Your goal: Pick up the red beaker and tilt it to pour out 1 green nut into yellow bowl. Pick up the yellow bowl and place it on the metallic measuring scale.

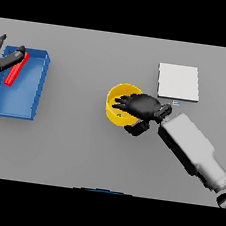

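A: So, what is the right hand [141, 105] doing?

B: It is reaching over the yellow bowl [115, 101] from the right, fingers spread across the opening and thumb hanging just outside the near rim. It is not closing on the rim yet, so the hand is holding nothing.

A: And the nut?

B: A small green nut [119, 115] is sitting inside the bowl, near the front wall. The metallic measuring scale [178, 82] is lying on the grey desk [80, 146] just beyond the wrist, up and to the right.

A: What about the left hand [6, 59]?

B: It is open and empty over the blue tray [33, 102], where the red beaker lies, well apart from the bowl.

A: What is likely to go wrong?

B: The pinch on the thin rim is looking shallow; if it closes off-centre, the bowl is probably going to tip or slide, spilling the nut before reaching the scale.
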You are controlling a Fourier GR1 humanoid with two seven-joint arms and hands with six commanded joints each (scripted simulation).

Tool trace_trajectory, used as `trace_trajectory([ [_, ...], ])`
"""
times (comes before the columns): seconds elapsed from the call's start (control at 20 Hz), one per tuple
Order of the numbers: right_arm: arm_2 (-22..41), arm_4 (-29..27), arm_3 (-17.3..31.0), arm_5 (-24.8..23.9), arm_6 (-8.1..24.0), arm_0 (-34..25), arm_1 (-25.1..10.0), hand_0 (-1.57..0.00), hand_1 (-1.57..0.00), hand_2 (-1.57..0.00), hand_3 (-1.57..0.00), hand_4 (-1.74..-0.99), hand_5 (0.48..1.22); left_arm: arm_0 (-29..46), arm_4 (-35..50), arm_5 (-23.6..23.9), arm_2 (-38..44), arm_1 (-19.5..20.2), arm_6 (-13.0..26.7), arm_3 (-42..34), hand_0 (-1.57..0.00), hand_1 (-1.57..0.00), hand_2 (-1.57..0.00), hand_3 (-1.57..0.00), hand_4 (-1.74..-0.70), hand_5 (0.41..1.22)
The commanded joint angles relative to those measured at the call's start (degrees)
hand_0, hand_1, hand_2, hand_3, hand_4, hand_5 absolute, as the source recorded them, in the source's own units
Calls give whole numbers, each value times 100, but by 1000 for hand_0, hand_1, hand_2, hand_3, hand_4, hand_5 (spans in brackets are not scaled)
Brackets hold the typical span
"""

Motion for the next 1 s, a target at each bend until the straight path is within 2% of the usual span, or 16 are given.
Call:
trace_trajectory([
  [0.0,15,7,-21,0,-21,-1,-5,-48,-60,-88,-130,-1261,809,-75,-14,8,10,14,16,33,1,1,1,1,-791,712],
  [0.05,23,11,-27,-34,-45,28,12,-193,-183,-189,-215,-1309,891,-57,-9,19,-8,-10,13,-27,1,1,1,1,-791,711],
  [0.1,-6,-27,-99,-5,-113,-5,-13,-455,-407,-349,-322,-1363,957,-85,-30,2,-6,14,15,56,1,1,1,1,-789,710],
  [0.15,21,-22,-109,-25,-92,25,2,-678,-640,-594,-572,-1435,1010,-65,-5,-27,14,27,-23,95,1,1,1,1,-788,710],
  [0.2,1,-92,-101,-46,-249,35,-46,-857,-826,-789,-679,-1492,1052,-53,0,-29,16,26,-63,93,1,1,1,1,-788,710],
  [0.25,22,-115,-181,6,-188,72,-53,-999,-975,-945,-792,-1540,1086,-40,24,-61,18,23,-75,109,1,1,1,1,-787,707],
  [0.3,46,-107,-125,-11,-310,27,-73,-1114,-1094,-1071,-882,-1578,1113,-71,10,-14,-13,-31,-37,43,1,1,1,1,-787,707],
  [0.35,56,-116,-166,37,-183,36,-37,-1205,-1189,-1129,-969,-1611,1135,-84,-13,-7,-15,-19,-47,76,1,1,1,1,-785,709],
  [0.5,22,-201,-202,252,-130,-20,-91,-1384,-1376,-1287,-1106,-1674,1177,-78,-20,-21,-21,6,-17,34,1,1,1,1,-784,710],
  [0.6,22,-230,-218,267,-106,-24,-107,-1451,-1446,-1330,-1171,-1698,1193,-81,-5,-43,-6,24,-36,60,1,1,1,1,-785,712],
  [0.8,-58,-373,-564,437,-12,-39,-224,-1522,-1520,-1415,-1185,-1724,1209,-92,-41,-36,-46,-3,-25,89,1,1,1,1,-778,704],
  [0.95,-249,-544,-865,732,107,-100,-469,-1546,-1545,-1459,-1160,-1732,1215,-98,-26,-54,-38,37,-11,1,1,1,1,1,-771,707],
])
